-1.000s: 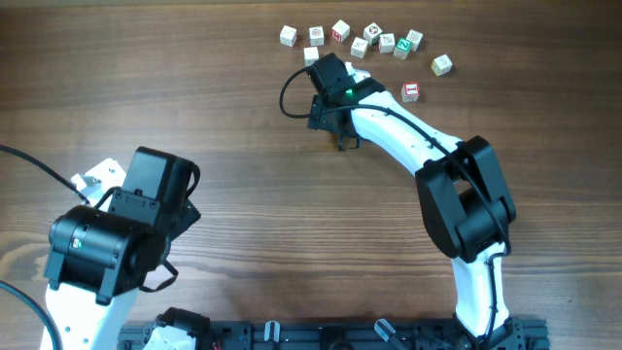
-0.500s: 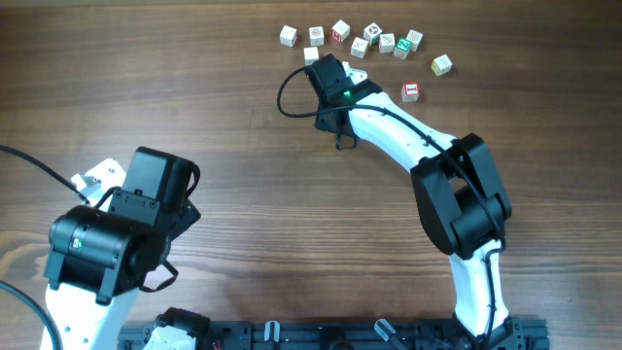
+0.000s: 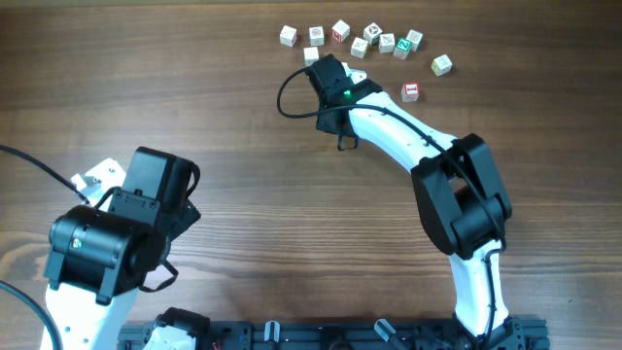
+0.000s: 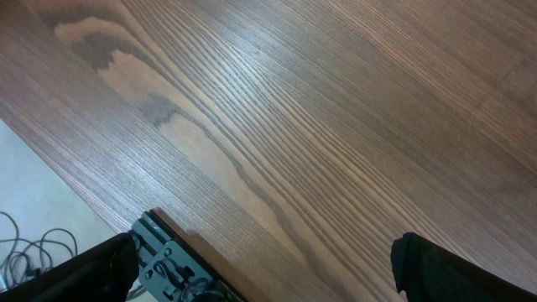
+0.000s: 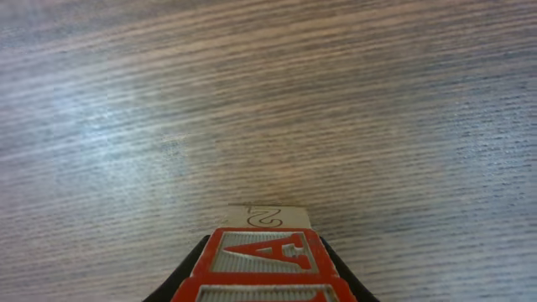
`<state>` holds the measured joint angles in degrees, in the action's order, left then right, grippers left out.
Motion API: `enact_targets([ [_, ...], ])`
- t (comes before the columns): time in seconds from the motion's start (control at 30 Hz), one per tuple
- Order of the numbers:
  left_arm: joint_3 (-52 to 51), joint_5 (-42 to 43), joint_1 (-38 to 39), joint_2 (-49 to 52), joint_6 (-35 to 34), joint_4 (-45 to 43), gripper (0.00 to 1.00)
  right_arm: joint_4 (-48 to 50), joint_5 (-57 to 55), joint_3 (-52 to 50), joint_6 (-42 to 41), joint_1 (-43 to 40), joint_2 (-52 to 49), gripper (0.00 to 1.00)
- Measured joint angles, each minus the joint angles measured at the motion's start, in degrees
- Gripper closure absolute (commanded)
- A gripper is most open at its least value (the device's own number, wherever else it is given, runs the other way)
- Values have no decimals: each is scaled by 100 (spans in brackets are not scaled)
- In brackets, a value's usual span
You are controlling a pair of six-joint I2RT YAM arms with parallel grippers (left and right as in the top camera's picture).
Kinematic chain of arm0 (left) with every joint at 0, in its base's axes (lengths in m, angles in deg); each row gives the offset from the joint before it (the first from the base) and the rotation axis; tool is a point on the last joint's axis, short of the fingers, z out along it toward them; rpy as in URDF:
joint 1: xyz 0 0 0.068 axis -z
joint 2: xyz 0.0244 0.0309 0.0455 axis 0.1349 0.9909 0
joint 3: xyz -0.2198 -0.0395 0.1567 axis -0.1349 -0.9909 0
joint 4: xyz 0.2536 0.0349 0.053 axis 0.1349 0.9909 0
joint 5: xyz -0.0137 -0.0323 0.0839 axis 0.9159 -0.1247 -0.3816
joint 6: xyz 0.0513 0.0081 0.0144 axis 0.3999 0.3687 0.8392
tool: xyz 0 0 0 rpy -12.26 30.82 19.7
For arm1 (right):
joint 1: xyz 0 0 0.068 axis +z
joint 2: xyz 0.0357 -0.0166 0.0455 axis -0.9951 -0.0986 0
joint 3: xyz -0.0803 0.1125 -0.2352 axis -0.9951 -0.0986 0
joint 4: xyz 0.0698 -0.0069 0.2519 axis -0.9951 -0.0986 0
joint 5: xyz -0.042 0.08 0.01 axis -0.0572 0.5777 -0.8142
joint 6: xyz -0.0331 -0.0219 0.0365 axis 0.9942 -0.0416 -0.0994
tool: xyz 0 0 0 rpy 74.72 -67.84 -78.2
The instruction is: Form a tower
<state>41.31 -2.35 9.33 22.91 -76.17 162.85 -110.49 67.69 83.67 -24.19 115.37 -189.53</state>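
As the two dark fingers (image 5: 186,283) of the right gripper (image 5: 262,281) press on both sides of a red-letter cube (image 5: 260,250), the jaws stand narrow and they hold this cube, with its letter A facing the wrist camera. Just beyond it and lower, the pale top face of the tower (image 5: 268,216) shows, with a thin curly line on it. The held cube covers the near part of this face, and I cannot tell if the two touch or how many cubes are below. Around them is only the brown wooden table (image 5: 377,101). From overhead, the right wrist hides both the held cube and the tower. The loose cubes (image 3: 373,35) lie in an uneven row near the far edge, just beyond this wrist, and one red cube (image 3: 410,91) lies apart, beside the white forearm. The left gripper (image 4: 264,252) is well apart, at the near left of the table. Its fingers stand wide with nothing between them, above bare wood.
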Motion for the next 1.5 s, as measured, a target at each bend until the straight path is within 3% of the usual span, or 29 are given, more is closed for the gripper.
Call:
enact_targets([
  [0.47, 0, -2, 0, 0, 0, 0, 0, -505, 516, 151, 560, -37, 0, 85],
  [0.77, 0, -2, 0, 0, 0, 0, 0, -525, 518, 157, -9, 380, 0, 83],
  [0.87, 0, -2, 0, 0, 0, 0, 0, -527, 522, 160, -122, 380, 0, 72],
  [1.17, 0, 0, 0, 0, -2, -2, 0, -629, 774, 160, -247, 391, 0, 20],
  [1.2, 0, 0, 0, 0, 0, 0, 0, -636, 785, 160, -264, 391, 0, 17],
  [1.33, 0, -2, 0, 0, -2, 0, 0, -702, 837, 160, -267, 391, 0, 18],
  [1.43, 0, 0, 0, 0, 0, 0, 0, -706, 841, 160, -258, 393, 0, 35],
  [1.5, 0, -2, 0, 0, 0, 0, 0, -695, 879, 160, -199, 404, 0, 40],
])
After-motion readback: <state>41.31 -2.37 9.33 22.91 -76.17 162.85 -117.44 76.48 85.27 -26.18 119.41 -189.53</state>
